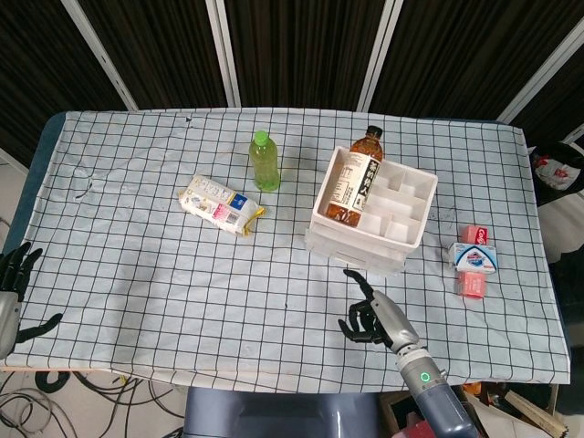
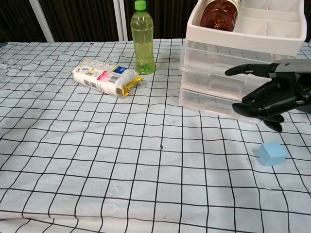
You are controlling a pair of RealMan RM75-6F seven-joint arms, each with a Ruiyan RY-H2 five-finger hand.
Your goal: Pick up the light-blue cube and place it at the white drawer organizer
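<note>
The light-blue cube (image 2: pixel 272 154) lies on the checked cloth at the near right, in front of the drawer unit. My right hand (image 2: pixel 271 96) hovers just above and behind it, fingers half curled, holding nothing. In the head view that hand (image 1: pixel 370 316) covers the cube. The white drawer organizer (image 2: pixel 243 41) sits on top of clear drawers, with a brown tea bottle (image 2: pixel 219 11) lying in its left compartment. The organizer (image 1: pixel 363 238) stands just beyond the hand. My left hand (image 1: pixel 11 274) rests off the table's near left edge, fingers apart and empty.
A green bottle (image 1: pixel 265 162) stands left of the organizer, and a snack packet (image 1: pixel 219 204) lies further left. Small red-and-blue boxes (image 1: pixel 474 257) and a pink one (image 1: pixel 471 285) sit near the right edge. The table's front edge is close behind the hand.
</note>
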